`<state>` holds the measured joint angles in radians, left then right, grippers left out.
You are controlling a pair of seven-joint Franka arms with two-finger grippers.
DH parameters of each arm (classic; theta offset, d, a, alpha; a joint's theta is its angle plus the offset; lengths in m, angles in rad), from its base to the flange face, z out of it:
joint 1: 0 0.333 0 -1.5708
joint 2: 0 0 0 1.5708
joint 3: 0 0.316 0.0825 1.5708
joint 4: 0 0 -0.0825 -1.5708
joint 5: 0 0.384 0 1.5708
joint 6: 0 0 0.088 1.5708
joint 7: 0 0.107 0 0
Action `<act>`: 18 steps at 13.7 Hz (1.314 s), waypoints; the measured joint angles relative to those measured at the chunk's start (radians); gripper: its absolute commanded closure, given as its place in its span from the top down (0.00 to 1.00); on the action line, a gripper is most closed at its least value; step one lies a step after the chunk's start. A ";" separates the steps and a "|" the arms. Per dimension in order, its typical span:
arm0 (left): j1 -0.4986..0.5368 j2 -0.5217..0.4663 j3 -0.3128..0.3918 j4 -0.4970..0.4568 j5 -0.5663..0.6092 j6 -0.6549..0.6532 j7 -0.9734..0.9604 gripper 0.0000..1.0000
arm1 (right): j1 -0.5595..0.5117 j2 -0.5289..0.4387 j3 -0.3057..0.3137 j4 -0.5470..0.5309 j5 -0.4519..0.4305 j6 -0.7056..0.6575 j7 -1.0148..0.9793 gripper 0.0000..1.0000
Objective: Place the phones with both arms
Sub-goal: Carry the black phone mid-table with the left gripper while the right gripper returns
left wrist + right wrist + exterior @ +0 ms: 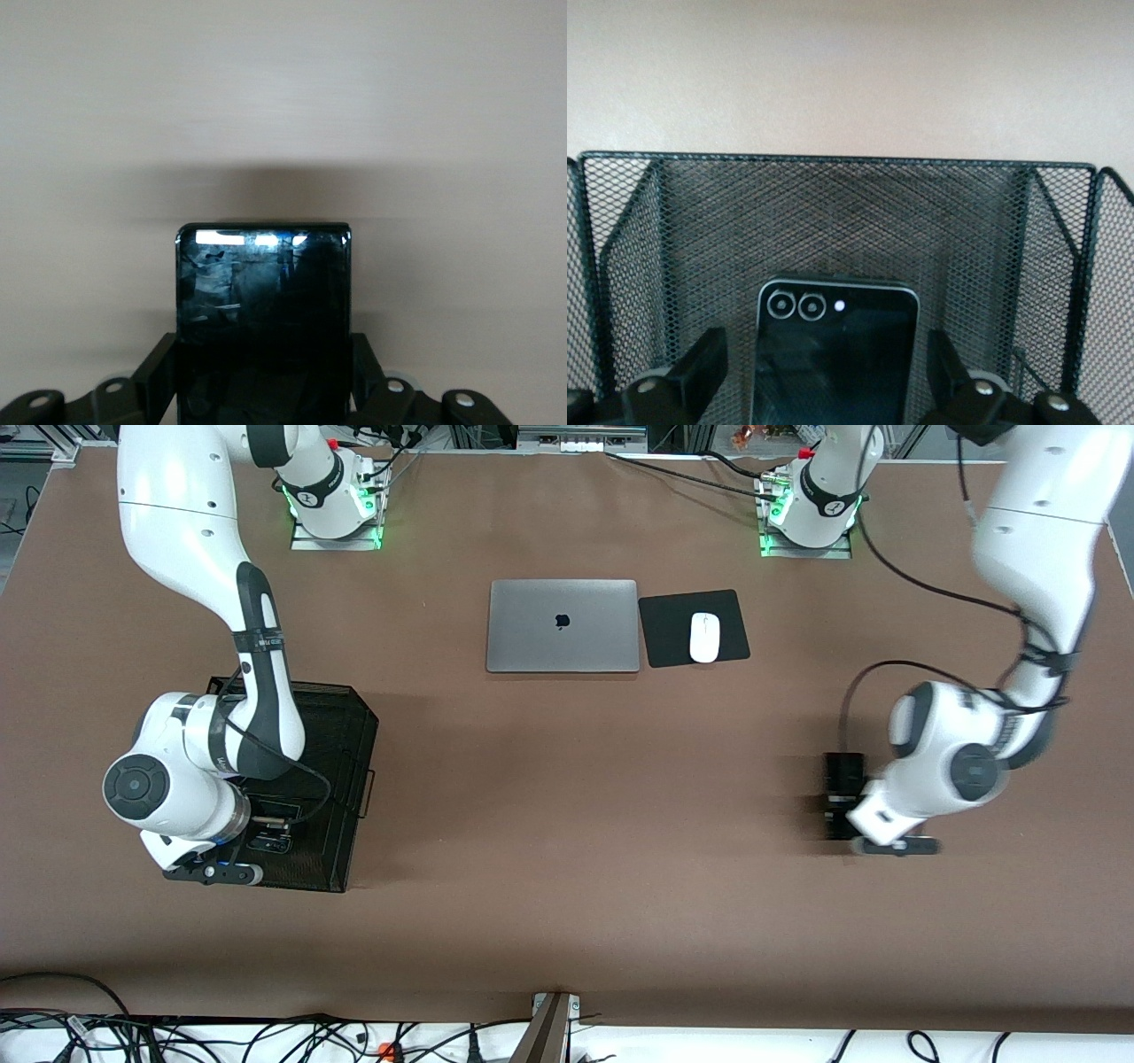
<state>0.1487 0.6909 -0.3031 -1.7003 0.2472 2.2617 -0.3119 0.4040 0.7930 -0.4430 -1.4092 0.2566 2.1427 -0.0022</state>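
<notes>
Looking at the right arm first, its right gripper [824,372] was down inside the black mesh basket [350,735] at its own end of the table, fingers [700,363] spread wide on either side of a black phone with twin camera rings [833,354]. That phone sat in the basket and neither finger touched it, so it was let go.

Over at the left arm's end, the left gripper [263,385] was clamped on a glossy black phone [263,301], its pads pressing both long edges, low over bare brown table [567,850]. Near the middle, closer to the robot bases, sat a closed grey laptop [563,626] with a white mouse [704,638] on a black pad [664,629] just beside it.
</notes>
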 measured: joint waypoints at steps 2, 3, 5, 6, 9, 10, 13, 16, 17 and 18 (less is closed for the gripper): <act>-0.122 0.001 0.000 0.017 0.000 0.000 -0.174 0.00 | -0.002 -0.002 -0.005 0.034 0.000 -0.004 -0.002 0.99; -0.177 0.004 0.001 0.029 -0.001 -0.001 -0.250 0.00 | -0.006 -0.004 -0.008 0.058 0.000 -0.017 -0.003 0.99; -0.271 0.022 0.002 0.062 -0.001 -0.001 -0.379 0.00 | -0.019 -0.007 -0.016 0.121 -0.003 -0.065 -0.018 0.99; -0.309 0.036 0.003 0.083 -0.001 -0.001 -0.424 0.00 | -0.027 -0.010 -0.017 0.157 -0.003 -0.101 -0.024 0.99; -0.422 0.100 0.003 0.179 -0.002 0.000 -0.538 0.00 | -0.033 -0.023 -0.016 0.244 -0.003 -0.250 -0.030 0.99; -0.459 0.126 0.004 0.223 -0.002 0.002 -0.581 0.00 | -0.031 -0.027 -0.013 0.266 -0.002 -0.302 -0.030 0.99; -0.567 0.210 0.015 0.372 -0.002 0.005 -0.657 0.00 | -0.018 -0.054 0.009 0.304 0.009 -0.369 -0.023 0.99; -0.662 0.287 0.055 0.475 -0.002 0.054 -0.662 0.00 | 0.042 -0.095 0.018 0.307 0.011 -0.429 0.060 0.99; -0.703 0.307 0.091 0.491 -0.002 0.080 -0.661 0.00 | 0.067 -0.103 0.019 0.307 0.011 -0.444 0.083 0.99; -0.741 0.325 0.129 0.499 -0.002 0.101 -0.659 0.00 | 0.091 -0.107 0.020 0.307 0.011 -0.452 0.102 1.00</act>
<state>-0.5922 1.0158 -0.1739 -1.2010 0.2453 2.3632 -0.9709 0.4953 0.6863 -0.4231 -1.1027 0.2673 1.6905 0.1003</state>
